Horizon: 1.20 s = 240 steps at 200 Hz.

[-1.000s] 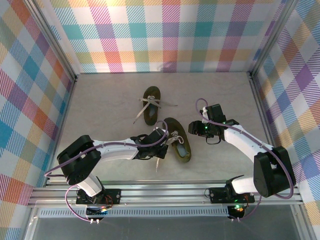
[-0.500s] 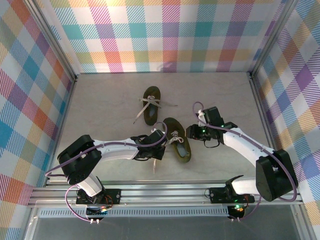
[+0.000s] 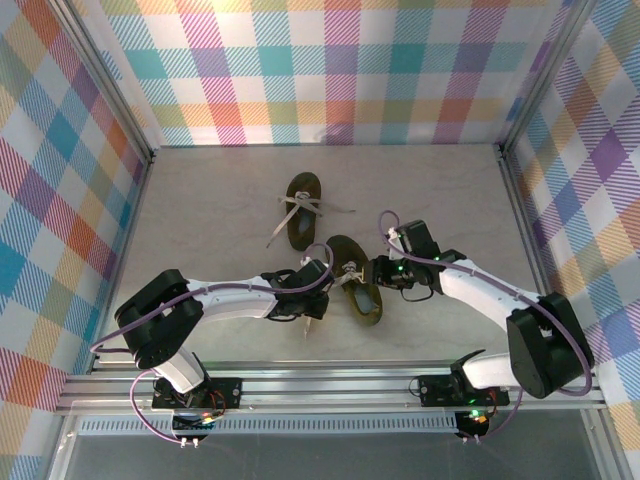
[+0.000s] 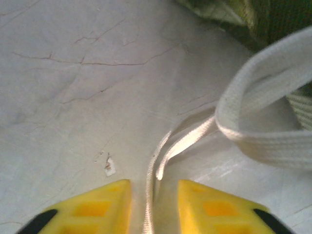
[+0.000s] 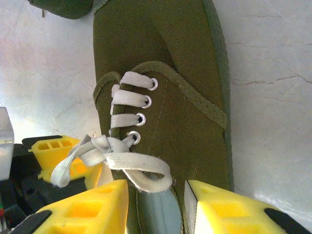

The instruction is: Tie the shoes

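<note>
Two dark olive shoes lie on the table: the far shoe (image 3: 303,210) with its laces spread out, and the near shoe (image 3: 358,282) between the two grippers. My left gripper (image 3: 318,290) (image 4: 154,195) is at the near shoe's left side, open, and a thin lace strand (image 4: 156,161) runs between its yellow fingers. A thick lace loop (image 4: 263,97) lies just ahead of it. My right gripper (image 3: 380,274) (image 5: 156,195) is open over the near shoe (image 5: 180,97), its fingers on either side of a lace loop (image 5: 141,170) by the half-knot.
Plaid walls close in the pale table (image 3: 220,220) on three sides. An aluminium rail (image 3: 330,385) runs along the front edge by the arm bases. The far shoe's heel (image 5: 63,7) shows at the top of the right wrist view.
My right gripper has moved left, up to the near shoe. The left gripper has shifted slightly left, and the loose lace end on the table has moved with it.
</note>
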Each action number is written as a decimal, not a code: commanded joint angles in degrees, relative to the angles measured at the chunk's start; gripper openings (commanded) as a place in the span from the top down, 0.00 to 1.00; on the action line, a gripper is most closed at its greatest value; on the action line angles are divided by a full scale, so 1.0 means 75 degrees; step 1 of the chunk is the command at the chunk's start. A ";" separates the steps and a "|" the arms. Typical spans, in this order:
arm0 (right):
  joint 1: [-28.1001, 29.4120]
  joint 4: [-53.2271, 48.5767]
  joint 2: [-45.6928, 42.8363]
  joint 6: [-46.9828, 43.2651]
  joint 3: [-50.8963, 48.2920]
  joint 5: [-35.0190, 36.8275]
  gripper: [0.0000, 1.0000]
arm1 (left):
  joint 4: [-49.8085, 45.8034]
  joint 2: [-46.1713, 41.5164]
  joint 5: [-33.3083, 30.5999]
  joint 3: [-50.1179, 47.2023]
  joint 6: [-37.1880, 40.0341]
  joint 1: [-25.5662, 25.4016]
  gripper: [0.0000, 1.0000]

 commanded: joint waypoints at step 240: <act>0.0079 0.1687 0.1007 0.0334 -0.0204 -0.0880 0.44 | 0.1180 -0.1946 -0.0279 -0.0727 -0.0011 0.0287 0.49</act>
